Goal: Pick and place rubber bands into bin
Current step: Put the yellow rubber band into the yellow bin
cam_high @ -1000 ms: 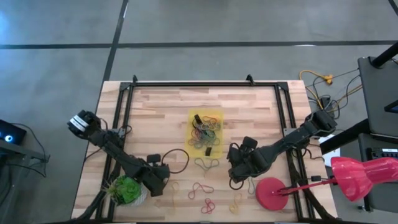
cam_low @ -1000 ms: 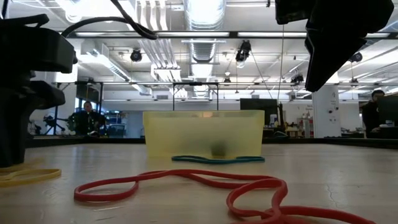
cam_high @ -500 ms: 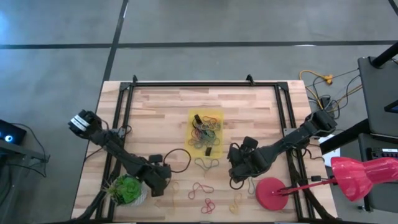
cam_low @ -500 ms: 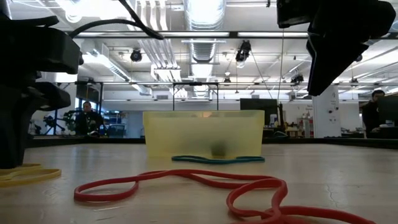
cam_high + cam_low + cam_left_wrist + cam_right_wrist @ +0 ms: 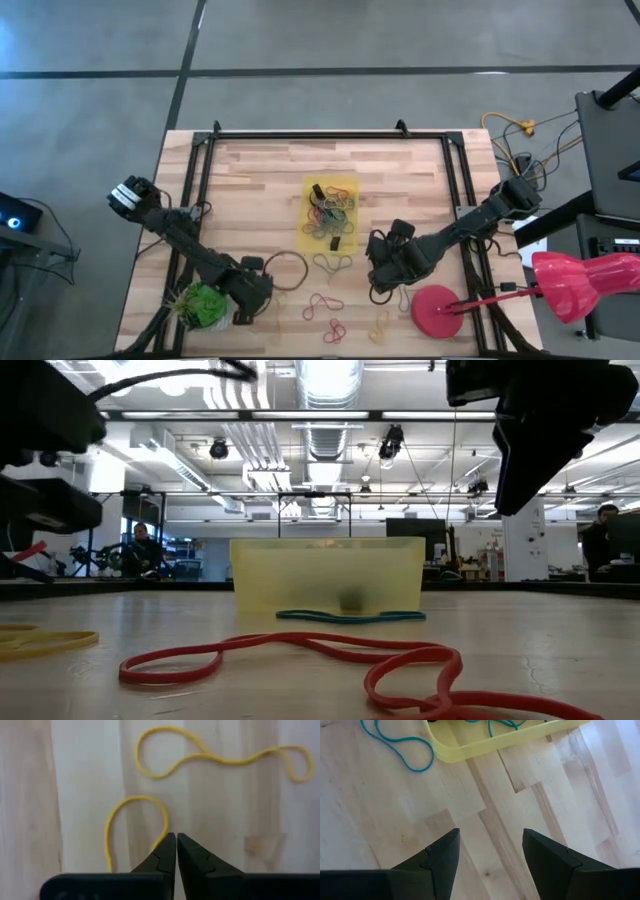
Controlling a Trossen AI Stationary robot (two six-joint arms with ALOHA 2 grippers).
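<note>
My left gripper (image 5: 176, 836) is shut, a little above the table near the front left (image 5: 252, 292), with a yellow rubber band (image 5: 134, 815) lying beneath its fingers. A second yellow band (image 5: 220, 756) lies flat beyond it. My right gripper (image 5: 490, 832) hangs open over bare wood by the near right corner of the yellow bin (image 5: 510, 742), right of centre (image 5: 385, 272). The bin (image 5: 355, 185) holds several coloured bands (image 5: 330, 212). Red bands (image 5: 300, 655), a teal band (image 5: 350, 617) and a yellow band (image 5: 45, 643) lie loose in front of it. My left gripper holds nothing; the yellow band lies on the table, passing beneath the shut fingers. The fingers slant steeply down from above. The loop bows out beside the fingers, and its other run (image 5: 107, 855) passes out of sight under the gripper.
A green plant ball (image 5: 205, 305) sits by the left arm at the front left. A red disc (image 5: 437, 312) lies at the front right. A dark cable loop (image 5: 287, 268) hangs beside the left gripper. Dark frame rails (image 5: 190, 200) run along the table's sides.
My left gripper has risen from the table and rolled a little. In the low view its fingers stood down beside the yellow band and are now lifted well above it. The right arm has kept still.
</note>
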